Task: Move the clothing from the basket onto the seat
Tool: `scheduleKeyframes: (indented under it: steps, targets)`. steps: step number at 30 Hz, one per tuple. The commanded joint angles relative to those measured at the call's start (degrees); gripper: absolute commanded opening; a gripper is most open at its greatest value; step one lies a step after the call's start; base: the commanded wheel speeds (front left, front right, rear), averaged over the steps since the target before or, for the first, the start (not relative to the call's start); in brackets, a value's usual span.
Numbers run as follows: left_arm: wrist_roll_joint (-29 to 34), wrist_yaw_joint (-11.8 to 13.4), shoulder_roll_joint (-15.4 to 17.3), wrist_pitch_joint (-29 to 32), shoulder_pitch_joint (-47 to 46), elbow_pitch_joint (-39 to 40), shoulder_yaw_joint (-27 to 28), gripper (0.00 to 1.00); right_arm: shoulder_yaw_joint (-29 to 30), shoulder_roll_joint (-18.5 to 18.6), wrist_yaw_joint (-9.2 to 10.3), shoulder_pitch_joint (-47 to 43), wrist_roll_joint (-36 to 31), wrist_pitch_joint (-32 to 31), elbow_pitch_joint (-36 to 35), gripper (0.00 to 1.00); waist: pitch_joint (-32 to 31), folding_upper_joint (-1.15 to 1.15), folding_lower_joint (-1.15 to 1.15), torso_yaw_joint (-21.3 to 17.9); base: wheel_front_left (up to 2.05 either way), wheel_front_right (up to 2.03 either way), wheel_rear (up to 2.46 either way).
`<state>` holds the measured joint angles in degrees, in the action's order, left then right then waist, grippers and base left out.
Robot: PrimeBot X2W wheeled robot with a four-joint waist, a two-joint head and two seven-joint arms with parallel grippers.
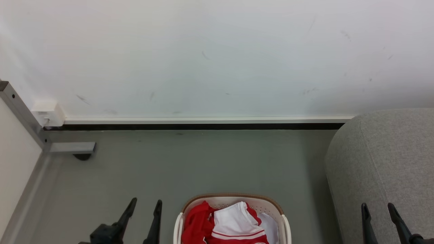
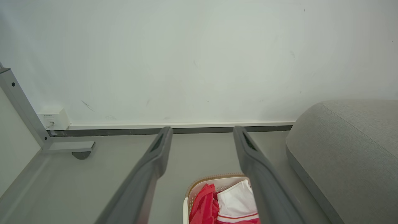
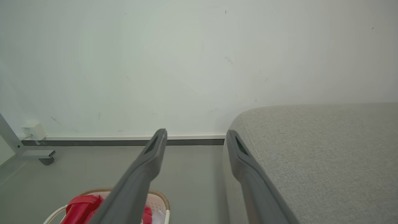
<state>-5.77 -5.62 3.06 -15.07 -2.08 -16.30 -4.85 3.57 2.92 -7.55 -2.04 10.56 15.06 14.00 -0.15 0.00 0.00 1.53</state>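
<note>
The cream-white basket [image 1: 281,222] with a brown rim band stands on the grey floor at the bottom centre of the head view; it shows too as the basket [image 2: 190,194] and the basket [image 3: 161,199]. Red and white clothing [image 1: 230,223] lies crumpled inside it, seen too as clothing [image 2: 227,203] and clothing [image 3: 79,207]. The grey woven seat [image 1: 386,162] rises to the right, also the seat [image 2: 348,146] and the seat [image 3: 320,155]. My left gripper [image 1: 146,202] hangs open left of the basket, empty. My right gripper [image 1: 378,206] stands open in front of the seat, empty.
A white wall with a white and black skirting strip [image 1: 203,123] closes off the floor behind the basket. A grey metal frame leg with a foot [image 1: 73,149] and a small white socket box [image 1: 47,113] sit at the left.
</note>
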Motion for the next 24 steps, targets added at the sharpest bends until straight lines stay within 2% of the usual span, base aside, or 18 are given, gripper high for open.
scheduleKeyframes:
  steps: [1,24]
  targets:
    - [0.71,-0.16,0.16,-0.12,0.43,-0.20,0.14,1.00,-0.07,0.02,0.12,-0.53,-0.18,0.10,0.23,1.00,-0.02,0.00,0.00,-0.02,0.00,0.00,0.00]
    - [1.32,-1.02,-0.10,-0.11,-0.16,-0.99,0.87,1.00,-0.58,-0.01,0.12,0.19,0.36,0.10,0.39,1.00,0.51,0.00,0.00,-0.97,0.00,0.00,0.00]
